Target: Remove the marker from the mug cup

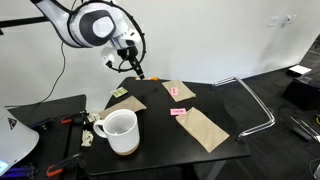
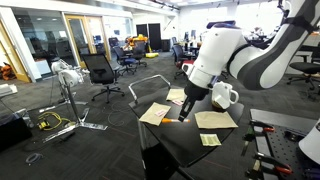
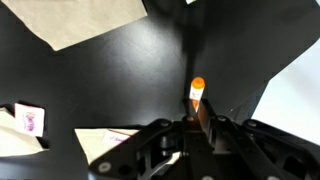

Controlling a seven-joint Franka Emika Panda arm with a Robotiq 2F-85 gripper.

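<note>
Gripper (image 1: 133, 66): closed narrow on the marker (image 3: 197, 97), barrel pinched between both fingers; aimed downward, hanging above the surface (image 1: 165, 128) without touching it.

Marker: clear of the mug, carried in the air, orange end pointing sideways over the surface in the wrist view; held around its middle, probably to leave both ends free for a lift out of the cup and an easy set-down.

Mug (image 1: 121, 131): white, upright, near the front of the surface in an exterior view (image 2: 226, 96), well apart from the gripper; nothing visible sticking out above its rim.

Spot below the marker: bare black surface in the wrist view, between brown paper sheets (image 1: 205, 128); likely picked to land the marker on a flat, uncluttered patch rather than on paper.

Pink note (image 1: 179, 112): flat between the sheets, apart from the gripper, no part in the job.

Stage, as a judgement: removal itself looks done; only the putting-down left.

Next move, as a judgement: lowering close to the surface, then opening the gripper.

Risk: round barrel, so prone to rolling on release; surface edge visible nearby in the wrist view.
</note>
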